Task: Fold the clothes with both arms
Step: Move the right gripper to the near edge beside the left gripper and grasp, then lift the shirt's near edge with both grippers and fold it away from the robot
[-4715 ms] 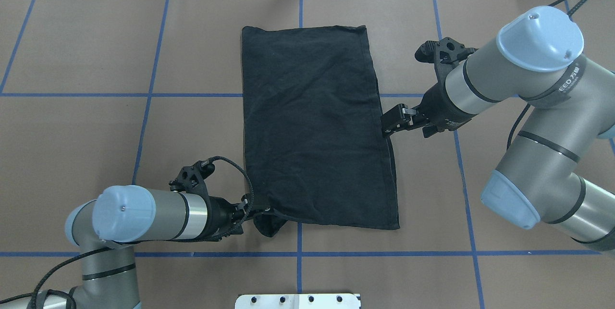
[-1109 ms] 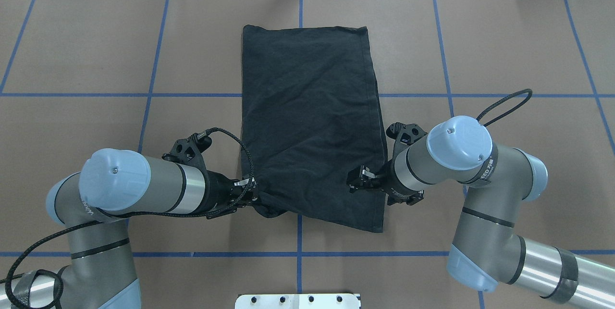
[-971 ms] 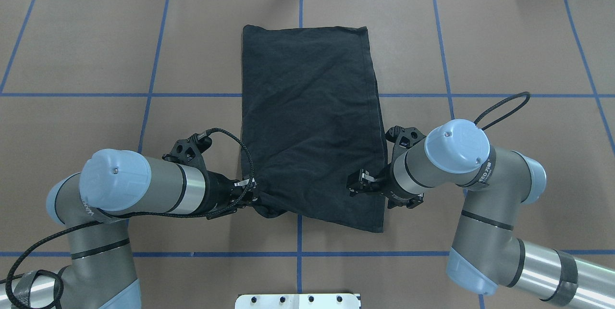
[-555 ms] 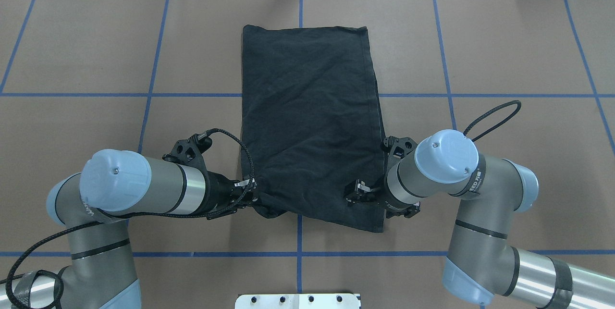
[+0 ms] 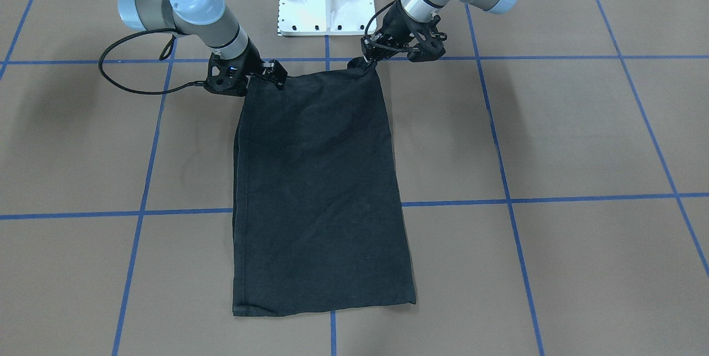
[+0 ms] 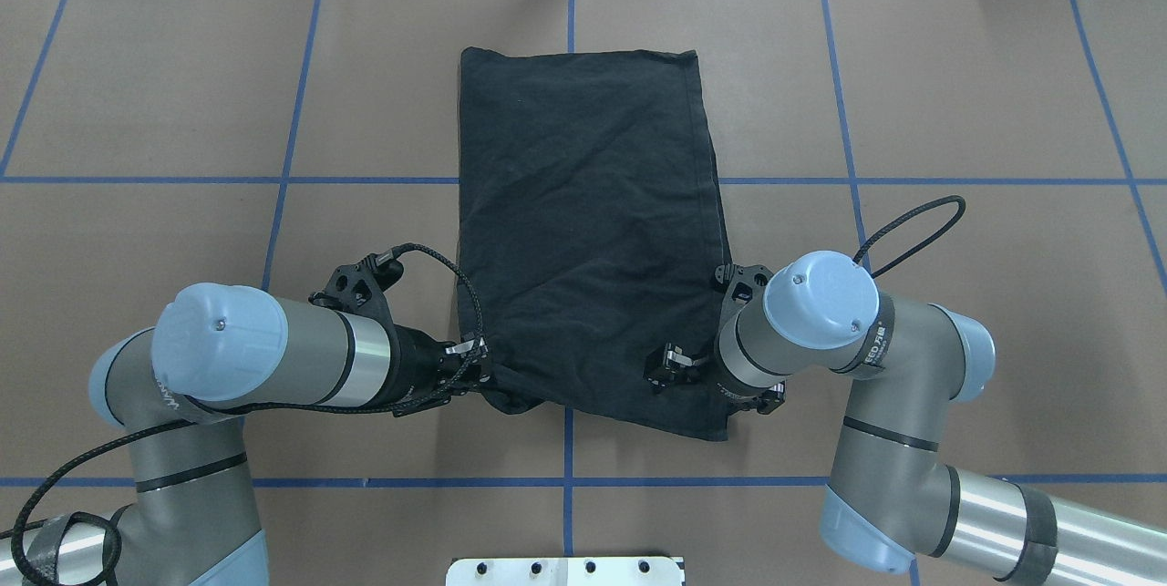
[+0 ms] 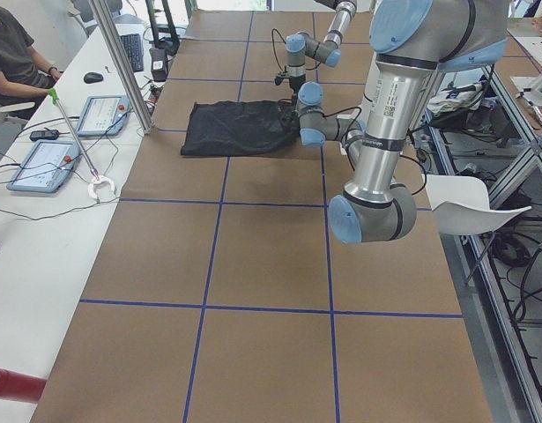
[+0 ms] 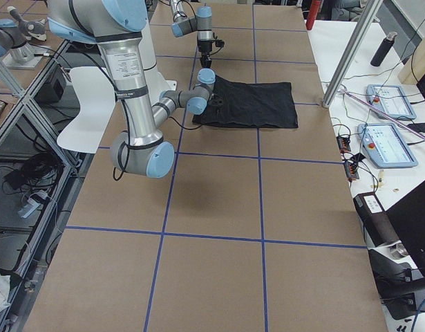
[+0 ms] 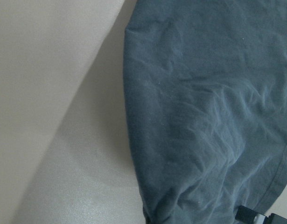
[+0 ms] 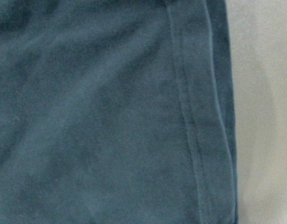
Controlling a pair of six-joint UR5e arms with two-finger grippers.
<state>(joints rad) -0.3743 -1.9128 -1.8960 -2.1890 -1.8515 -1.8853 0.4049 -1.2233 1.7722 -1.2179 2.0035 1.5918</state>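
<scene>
The left end effector [image 6: 478,368] pinched the shirt's [image 6: 583,203] bunched corner. The right end effector [image 6: 663,365] sat near the opposite edge, its jaws wide open. A mismatched grip could skew the fold.

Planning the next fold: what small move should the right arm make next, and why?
Probably shift the right gripper to the free near corner of the shirt and pinch it: it hovers inboard of that corner, while the left gripper already grips the other.
</scene>
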